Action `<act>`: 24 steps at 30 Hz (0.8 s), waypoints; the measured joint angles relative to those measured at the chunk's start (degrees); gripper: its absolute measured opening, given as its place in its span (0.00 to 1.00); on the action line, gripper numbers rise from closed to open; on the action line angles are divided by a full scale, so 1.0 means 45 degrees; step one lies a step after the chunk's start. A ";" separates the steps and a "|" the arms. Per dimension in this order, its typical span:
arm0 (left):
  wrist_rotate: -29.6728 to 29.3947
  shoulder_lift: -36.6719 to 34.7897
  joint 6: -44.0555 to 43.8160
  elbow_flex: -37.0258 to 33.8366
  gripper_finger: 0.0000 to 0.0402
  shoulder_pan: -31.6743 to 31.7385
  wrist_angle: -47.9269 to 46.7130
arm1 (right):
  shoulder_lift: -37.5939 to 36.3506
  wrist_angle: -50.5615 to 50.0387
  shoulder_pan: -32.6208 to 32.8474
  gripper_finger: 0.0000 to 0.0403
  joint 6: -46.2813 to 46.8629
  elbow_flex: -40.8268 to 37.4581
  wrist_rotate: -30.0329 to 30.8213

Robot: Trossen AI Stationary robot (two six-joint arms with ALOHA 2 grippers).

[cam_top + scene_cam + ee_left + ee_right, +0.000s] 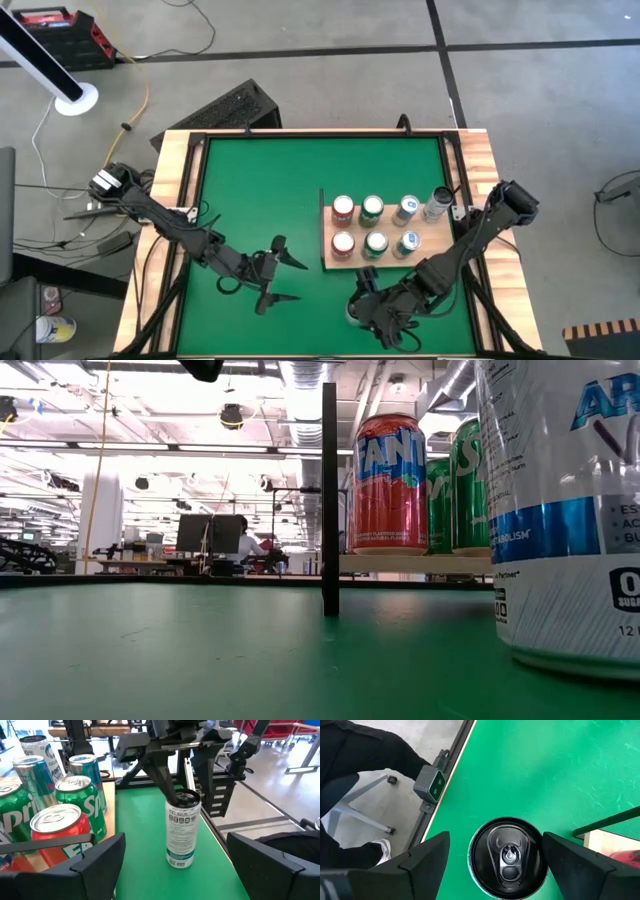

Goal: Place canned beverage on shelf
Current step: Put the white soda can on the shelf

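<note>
A tall white canned beverage (182, 832) stands upright on the green table near its front edge, its black top (507, 857) up. My right gripper (365, 310) hangs open over it, one finger (430, 860) on each side of the can's top and apart from it. My left gripper (298, 281) is open and level to the can's left, pointing at it. The shelf (385, 258), a light wooden board with a dark upright edge (329, 500), lies at the right and carries several cans, red (343, 243), green (375, 243) and blue-white (407, 242).
A light wooden frame (170, 200) borders the green table. A small camera (432, 785) sits at the near edge, with a person's leg and a chair base (365, 815) beyond it. Bare green surface (260, 190) spreads over the table's left and far parts.
</note>
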 joint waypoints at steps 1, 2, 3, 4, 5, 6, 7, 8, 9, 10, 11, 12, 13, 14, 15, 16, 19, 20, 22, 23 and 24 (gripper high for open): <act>0.0000 0.0000 -0.0002 0.0000 0.83 0.0000 -0.0005 | 0.0000 0.0000 0.0003 0.85 -0.0001 0.0000 0.0000; 0.0000 0.0004 -0.0007 0.0000 0.83 0.0000 -0.0019 | 0.0000 0.0004 0.0003 0.85 -0.0005 0.0000 0.0000; -0.0002 0.0005 -0.0010 0.0000 0.83 0.0000 -0.0024 | 0.0000 0.0004 0.0003 0.85 -0.0005 0.0000 -0.0003; -0.0001 0.0005 -0.0007 0.0000 0.83 0.0000 -0.0020 | 0.0000 0.0004 0.0007 0.85 -0.0005 0.0000 -0.0010; 0.0000 0.0005 0.0001 0.0000 0.83 0.0000 -0.0019 | -0.0013 0.0004 0.0012 0.85 -0.0005 0.0000 -0.0044; 0.0000 0.0005 0.0003 0.0000 0.83 0.0000 -0.0023 | -0.0053 0.0000 0.0033 0.85 -0.0001 0.0000 -0.0122; 0.0000 0.0005 0.0003 0.0000 0.83 0.0000 -0.0024 | -0.0088 -0.0011 0.0078 0.85 0.0026 0.0000 -0.0193; 0.0000 0.0005 0.0003 0.0000 0.83 0.0002 -0.0024 | -0.0102 -0.0003 0.0105 0.85 0.0029 0.0000 -0.0199; 0.0005 0.0005 0.0003 0.0000 0.83 0.0035 -0.0024 | -0.0102 0.0023 0.0114 0.85 0.0024 0.0002 -0.0197; 0.0005 0.0007 0.0005 0.0000 0.83 0.0054 -0.0024 | -0.0102 -0.0028 0.0114 0.85 0.0024 0.0039 -0.0165; 0.0010 0.0009 0.0005 0.0000 0.83 0.0078 -0.0026 | -0.0102 -0.0101 0.0114 0.85 0.0024 0.0105 -0.0119; 0.0035 0.0010 0.0003 0.0000 0.83 0.0112 -0.0029 | -0.0102 -0.0121 0.0114 0.85 0.0024 0.0181 -0.0099; 0.0049 0.0010 0.0007 0.0000 0.83 0.0142 -0.0029 | -0.0103 -0.0064 0.0114 0.85 0.0025 0.0235 -0.0081; 0.0077 0.0010 0.0005 0.0000 0.83 0.0167 -0.0029 | -0.0117 -0.0027 0.0114 0.85 0.0037 0.0243 -0.0068; 0.0143 0.0010 0.0006 0.0000 0.83 0.0205 -0.0026 | -0.0121 -0.0083 0.0114 0.85 0.0096 0.0243 -0.0058; 0.0239 0.0015 0.0003 0.0000 0.83 0.0245 -0.0025 | -0.0121 -0.0154 0.0114 0.85 0.0158 0.0243 -0.0057; 0.0327 0.0015 -0.0051 0.0000 0.83 0.0290 -0.0031 | -0.0121 -0.0324 0.0061 0.85 0.0330 0.0238 -0.0051; 0.0328 0.0015 -0.0052 0.0000 0.83 0.0291 -0.0033 | -0.0121 -0.0340 0.0045 0.85 0.0335 0.0238 -0.0047; 0.0326 0.0015 -0.0050 0.0000 0.83 0.0291 -0.0034 | -0.0121 -0.0463 -0.0012 0.85 0.0340 0.0238 -0.0044; 0.0328 0.0017 -0.0046 0.0000 0.83 0.0291 -0.0034 | -0.0121 -0.0458 -0.0022 0.85 0.0349 0.0238 -0.0044; 0.0330 0.0017 -0.0046 0.0000 0.83 0.0291 -0.0034 | -0.0117 -0.0422 -0.0022 0.85 0.0350 0.0238 -0.0035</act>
